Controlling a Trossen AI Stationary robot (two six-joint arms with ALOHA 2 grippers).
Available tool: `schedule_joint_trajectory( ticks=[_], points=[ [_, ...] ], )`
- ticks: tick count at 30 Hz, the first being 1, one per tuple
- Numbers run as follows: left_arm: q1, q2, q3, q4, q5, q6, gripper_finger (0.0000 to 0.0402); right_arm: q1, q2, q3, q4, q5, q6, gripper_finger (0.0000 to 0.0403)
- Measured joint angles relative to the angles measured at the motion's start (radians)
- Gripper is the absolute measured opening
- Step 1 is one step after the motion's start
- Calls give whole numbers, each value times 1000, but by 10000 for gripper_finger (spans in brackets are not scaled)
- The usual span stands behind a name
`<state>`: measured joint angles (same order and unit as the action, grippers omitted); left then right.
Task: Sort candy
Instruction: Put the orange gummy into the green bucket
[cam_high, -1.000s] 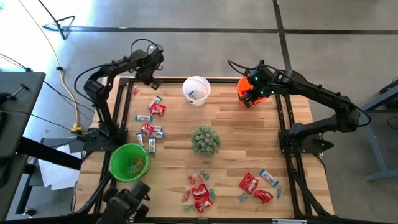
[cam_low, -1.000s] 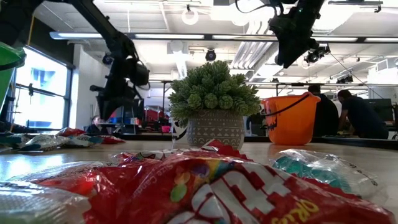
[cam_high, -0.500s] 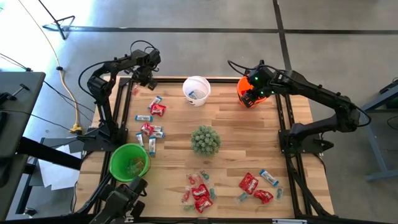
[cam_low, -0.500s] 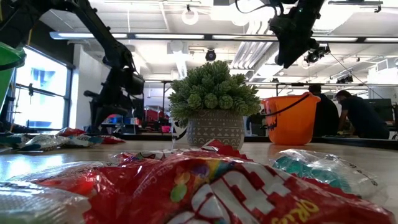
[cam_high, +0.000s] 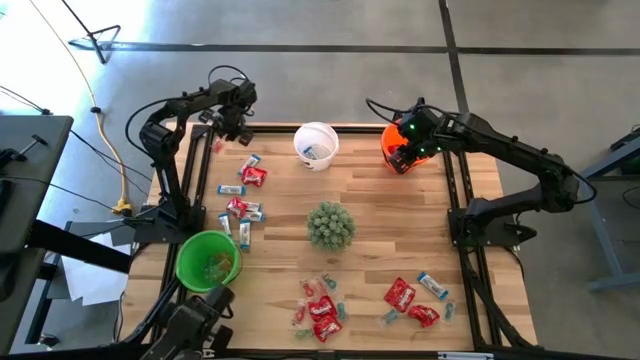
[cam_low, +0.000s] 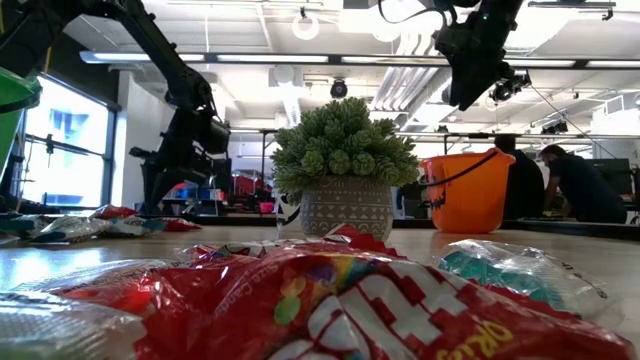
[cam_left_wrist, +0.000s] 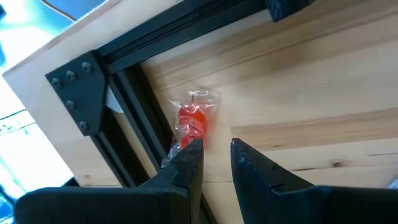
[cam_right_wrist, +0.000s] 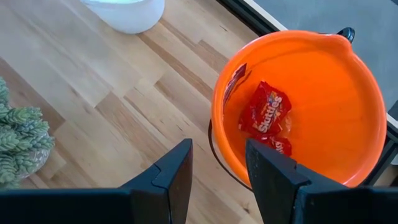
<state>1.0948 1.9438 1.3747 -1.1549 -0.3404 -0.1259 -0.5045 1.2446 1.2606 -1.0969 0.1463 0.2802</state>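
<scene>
Left gripper (cam_left_wrist: 216, 152) hovers at wooden table's (cam_high: 380, 230) far-left corner, fingers parted w/ nothing held, just above small red clear-wrapped candy (cam_left_wrist: 193, 118). Right gripper (cam_right_wrist: 217, 165), unclenched & empty, over round orange plastic bucket (cam_right_wrist: 348, 81) w/ shiny red candy packets (cam_right_wrist: 265, 114) inside, far-right corner.

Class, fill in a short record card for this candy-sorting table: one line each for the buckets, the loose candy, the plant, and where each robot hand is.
Orange bucket: far right corner, red packets inside
White bucket: far edge, middle
Green bucket: near left
Loose candy: cluster on the left, cluster along the near edge
Plant: centre of table
Left hand: open, empty, over a lone red sweet by the far left frame
Right hand: open, empty, above the orange bucket's rim
</scene>
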Motion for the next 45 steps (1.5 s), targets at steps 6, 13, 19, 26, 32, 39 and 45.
schedule_joint_trajectory(
  ticks=[6, 13, 19, 26, 32, 39, 45],
  points=[
    [18, 0, -19, 33, 35, -12, 66, 0, 0, 0, -1, 0, -1, 144],
    [38, 18, -19, 43, 78, -14, 66, 0, 0, 0, -8, 0, -1, 144],
    [37, 64, -19, 9, 38, -11, 66, 0, 0, 0, -26, 0, -1, 144],
    [37, 107, -18, 7, -4, -20, 66, 0, 0, 0, -28, 0, -1, 144],
    [37, 133, -16, 11, -21, -46, 66, 0, 0, 0, -28, 0, -1, 144],
    [22, 131, -13, -4, -53, -46, 66, 0, 0, 0, -29, 0, -1, 144],
    [11, 97, -9, -13, -78, -29, 66, 0, 0, 0, -29, 0, -1, 144]
  ],
)
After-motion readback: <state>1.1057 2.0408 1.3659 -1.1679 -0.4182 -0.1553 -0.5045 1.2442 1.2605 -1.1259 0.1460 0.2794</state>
